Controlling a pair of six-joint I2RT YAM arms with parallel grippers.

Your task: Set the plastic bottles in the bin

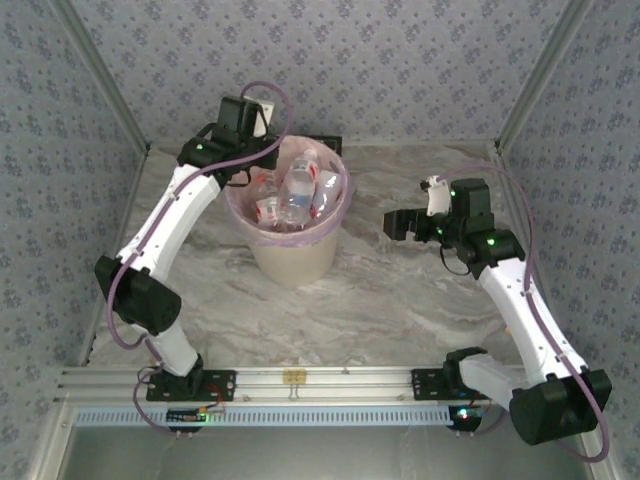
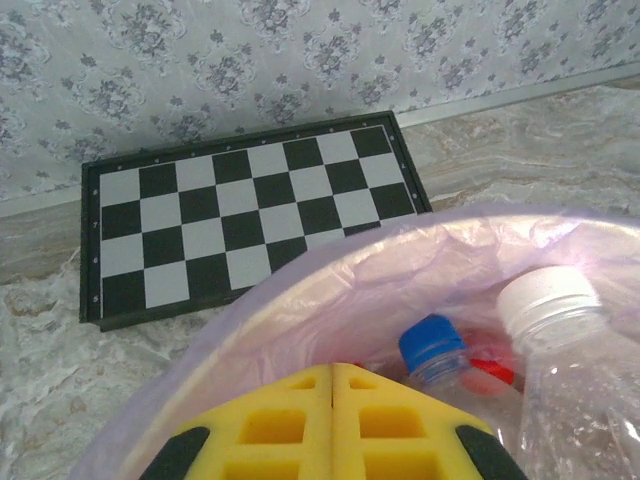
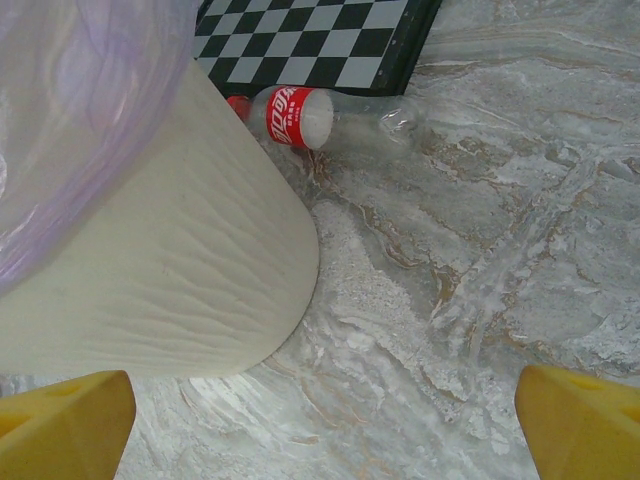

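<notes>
Retrieving the stray red-labelled bottle, which lies between the bin and the chessboard.
The right gripper is held wide open and empty, well short of it; the bin wall should be skirted and the jaws set across the clear body. The left gripper is closed on nothing above the binned bottles.

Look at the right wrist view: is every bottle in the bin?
No, one bottle with a red label lies on the table beside the bin, next to the checkered board.
</notes>
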